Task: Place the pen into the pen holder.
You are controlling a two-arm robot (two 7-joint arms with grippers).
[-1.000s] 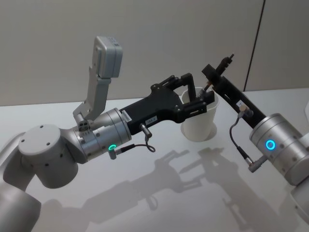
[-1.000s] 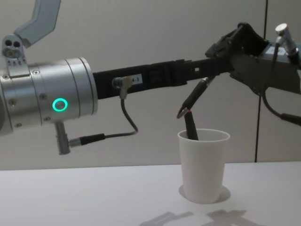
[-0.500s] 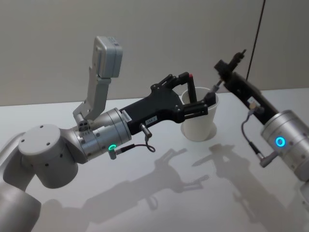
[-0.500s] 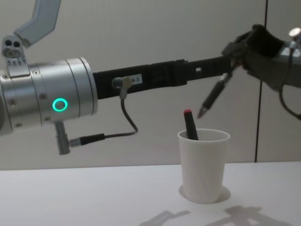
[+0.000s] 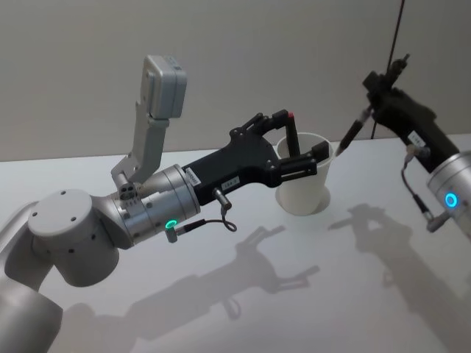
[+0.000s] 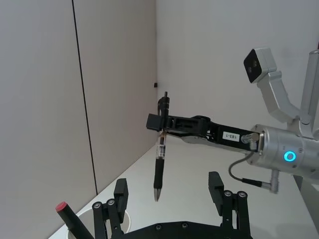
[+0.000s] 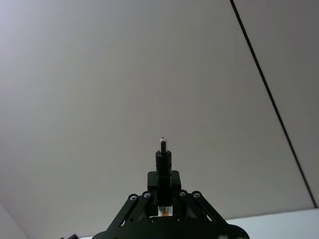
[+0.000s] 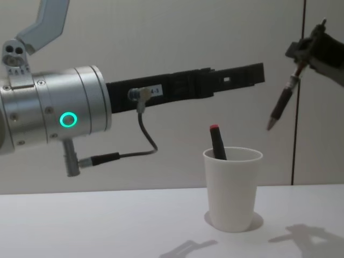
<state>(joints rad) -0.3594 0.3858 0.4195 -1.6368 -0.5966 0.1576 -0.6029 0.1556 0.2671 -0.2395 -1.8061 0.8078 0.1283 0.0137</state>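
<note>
The right end effector (image 8: pixel 301 51), clenched on the pen (image 8: pixel 281 104), holds it tilted, tip down, above and right of the pen holder (image 8: pixel 232 188), which the released left end effector (image 5: pixel 298 143) is above.

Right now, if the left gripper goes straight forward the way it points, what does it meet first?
Probably the pen in the right gripper. The left gripper is open above the cup, beside the red-capped pen in it. Ahead hangs the right gripper's pen, seemingly farther off; depth is unclear.
</note>
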